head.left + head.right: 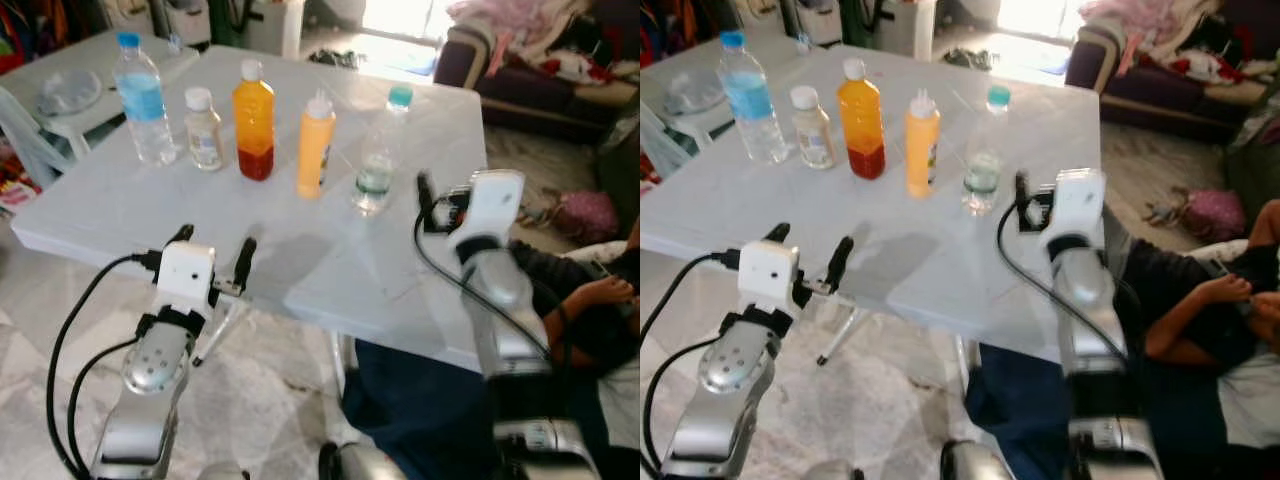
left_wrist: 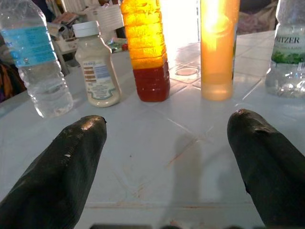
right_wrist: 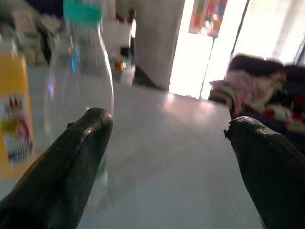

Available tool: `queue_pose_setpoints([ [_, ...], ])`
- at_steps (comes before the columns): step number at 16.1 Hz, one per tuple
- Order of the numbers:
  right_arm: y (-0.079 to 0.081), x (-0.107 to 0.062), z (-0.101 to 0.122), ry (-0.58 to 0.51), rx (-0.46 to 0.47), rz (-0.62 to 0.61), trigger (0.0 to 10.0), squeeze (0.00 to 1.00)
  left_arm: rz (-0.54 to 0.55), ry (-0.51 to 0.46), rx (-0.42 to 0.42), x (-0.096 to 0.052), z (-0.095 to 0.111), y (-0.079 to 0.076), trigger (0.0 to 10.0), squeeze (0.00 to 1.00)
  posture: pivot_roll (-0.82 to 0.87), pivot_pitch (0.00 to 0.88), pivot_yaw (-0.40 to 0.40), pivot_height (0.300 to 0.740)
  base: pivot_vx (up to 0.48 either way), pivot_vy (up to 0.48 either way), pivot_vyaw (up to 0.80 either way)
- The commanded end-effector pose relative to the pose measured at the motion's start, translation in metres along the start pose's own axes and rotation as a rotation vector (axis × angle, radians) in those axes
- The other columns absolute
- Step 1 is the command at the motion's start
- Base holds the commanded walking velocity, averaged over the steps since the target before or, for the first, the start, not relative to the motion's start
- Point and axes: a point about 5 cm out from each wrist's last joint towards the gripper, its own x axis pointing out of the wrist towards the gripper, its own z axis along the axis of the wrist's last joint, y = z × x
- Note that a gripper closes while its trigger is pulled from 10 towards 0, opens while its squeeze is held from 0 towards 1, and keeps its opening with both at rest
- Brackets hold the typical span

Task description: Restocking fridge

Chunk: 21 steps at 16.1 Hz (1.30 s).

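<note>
- A white table (image 1: pixel 120 215) is taken as the landmark; five bottles are lined up in a row on its top, toward the far half.
- At the row's left end a clear water bottle (image 1: pixel 143 98) with a blue cap and blue label is seen standing upright.
- Just beside it, toward the table's middle, a small cream-coloured bottle (image 1: pixel 203 128) with a white cap is placed.
- Next along, an amber bottle (image 1: pixel 254 120) is shown upright, orange above and dark red at the base.
- An orange squeeze bottle (image 1: pixel 315 146) with a white nozzle is set a little nearer the table's front than the amber one.
- At the row's right end a nearly empty clear bottle (image 1: pixel 378 152) with a teal cap is found, with a little water at the bottom.
- The left gripper (image 1: pixel 213 254) is held over the table's near edge, pointed at the row; its fingers (image 2: pixel 62 164) are spread wide and nothing is gripped between them.
- The right gripper (image 1: pixel 1021 192) is held above the table's right part, near the teal-capped bottle; in the right wrist view the fingers (image 3: pixel 66 162) are seen wide apart and empty, with the bottle close beyond one of them.
- A seated person (image 1: pixel 1185 300) is visible beyond the table's right edge, just behind the right arm.
- A sofa (image 1: pixel 530 75) heaped with clothes is seen past the table's far right corner.
</note>
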Motion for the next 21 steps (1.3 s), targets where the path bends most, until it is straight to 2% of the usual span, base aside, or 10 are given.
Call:
queue_pose_setpoints([
  [1,-0.001,0.009,0.008,-0.035,-0.002,0.008,10.0,0.00,-0.005,0.003,0.000,-0.002,0.002,0.002,10.0,0.00,0.14,0.101,-0.039,0.740,0.000,0.000,0.00],
  [3,-0.003,0.017,0.014,-0.058,-0.008,0.023,10.0,0.00,-0.005,0.008,0.007,-0.004,0.002,0.003,10.0,0.00,0.15,0.108,-0.033,0.740,0.000,0.000,0.00],
  [7,0.003,0.033,0.028,-0.106,-0.005,0.093,10.0,0.00,0.007,0.012,0.027,-0.006,0.005,0.009,10.0,0.00,0.17,0.117,-0.028,0.740,0.000,0.000,0.00],
  [11,0.004,0.042,0.041,-0.149,-0.014,0.132,10.0,0.00,-0.004,0.019,0.033,-0.009,0.005,0.010,10.0,0.00,0.17,0.116,-0.024,0.740,0.000,0.000,0.00],
  [14,0.002,0.046,0.046,-0.163,-0.018,0.143,10.0,0.00,-0.008,0.023,0.035,-0.008,0.005,0.011,10.0,0.00,0.17,0.117,-0.023,0.740,0.000,0.000,0.00],
  [19,0.001,0.064,0.057,-0.163,-0.005,0.212,10.0,0.00,-0.025,0.029,0.039,-0.007,0.004,0.008,10.0,0.00,0.17,0.122,-0.021,0.740,0.000,0.000,0.00],
  [20,0.003,0.067,0.059,-0.162,0.015,0.226,3.4,0.00,-0.026,0.030,0.039,-0.006,0.004,0.008,10.0,0.00,0.17,0.122,-0.020,0.740,0.000,0.000,0.00],
  [21,0.006,0.071,0.062,-0.162,0.035,0.247,0.0,0.00,-0.029,0.031,0.038,-0.006,0.004,0.007,10.0,0.00,0.18,0.122,-0.021,0.740,0.000,0.000,0.00],
])
